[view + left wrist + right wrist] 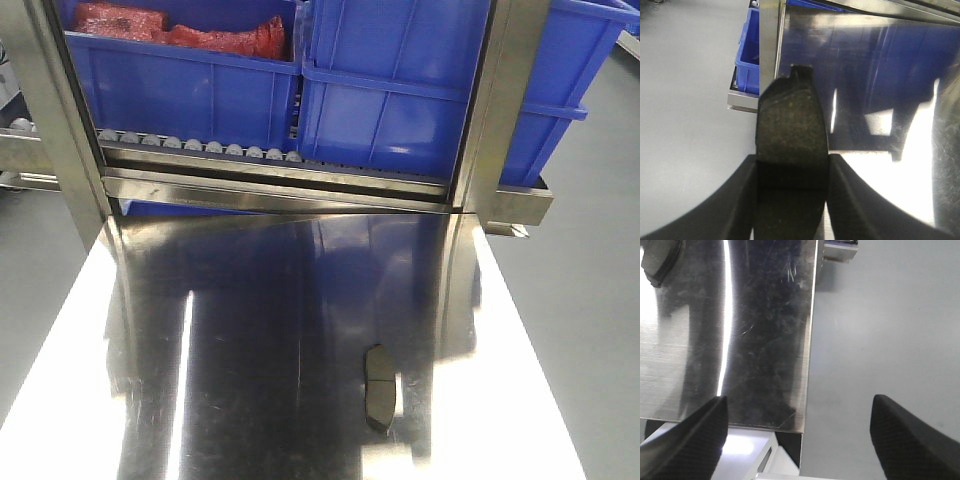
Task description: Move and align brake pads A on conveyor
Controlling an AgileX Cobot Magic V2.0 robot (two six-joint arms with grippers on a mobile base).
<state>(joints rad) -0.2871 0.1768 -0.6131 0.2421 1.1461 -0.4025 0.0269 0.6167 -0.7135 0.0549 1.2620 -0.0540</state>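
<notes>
Because the left claw [792, 162] is clamped on one brake pad [790, 115], its two black fingers pressing the pad's long sides with the notched end pointing ahead, we judge that the task is under way but far from finished. That pad hangs in the air near the left edge of the steel tabletop [250, 350], with grey floor showing beside it. The right claw [799, 401] is spread wide and holds nothing, sitting over the tabletop's right edge. A loose brake pad [380, 388] lies flat on the tabletop, right of centre and towards the near end. The dark corner at the top left of the right wrist view is probably that same pad, though we cannot be sure. We can account for two pads at most, and only one rests on the steel tabletop. No view makes clear which surface is the conveyor, so we cannot say whether any pads are already lined up on it. Neither arm appears in the front view. Beyond the tabletop we see only a row of rollers [200, 147] and the blue bins [200, 90].
</notes>
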